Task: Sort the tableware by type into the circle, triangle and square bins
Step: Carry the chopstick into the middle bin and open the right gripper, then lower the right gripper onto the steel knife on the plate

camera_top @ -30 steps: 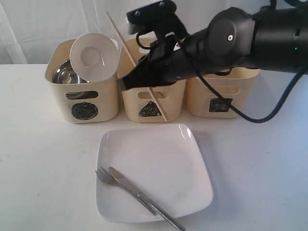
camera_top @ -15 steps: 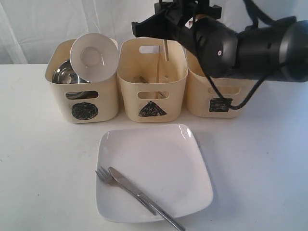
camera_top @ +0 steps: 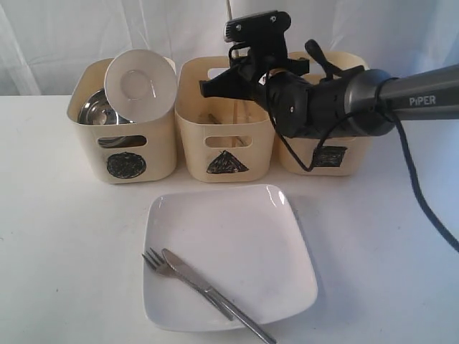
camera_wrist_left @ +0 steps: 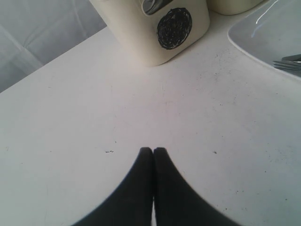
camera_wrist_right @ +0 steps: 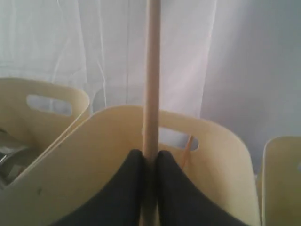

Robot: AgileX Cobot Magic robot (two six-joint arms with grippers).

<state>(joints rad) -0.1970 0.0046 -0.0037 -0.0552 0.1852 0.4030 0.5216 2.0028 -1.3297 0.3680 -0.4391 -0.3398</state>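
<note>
Camera set-up: one fixed front view, two wrist views.

Exterior view sits in front and somewhat above, facing the marked front of the triangle bin (camera_top: 226, 136) and its neighbours across the tabletop (camera_top: 57, 236), with the white plate (camera_top: 237, 236) nearest. Left wrist view hangs low and close over the tabletop, looking past the left tool (camera_wrist_left: 153, 150) to the circle bin (camera_wrist_left: 141, 42) and a plate corner, both shared with the exterior. Right wrist view looks level along the right tool (camera_wrist_right: 150, 157), very near a bin rim, likely the triangle bin though its mark is hidden. A chopstick (camera_wrist_right: 151, 70) splits the frame, with curtain (camera_wrist_right: 70, 37) behind.
</note>
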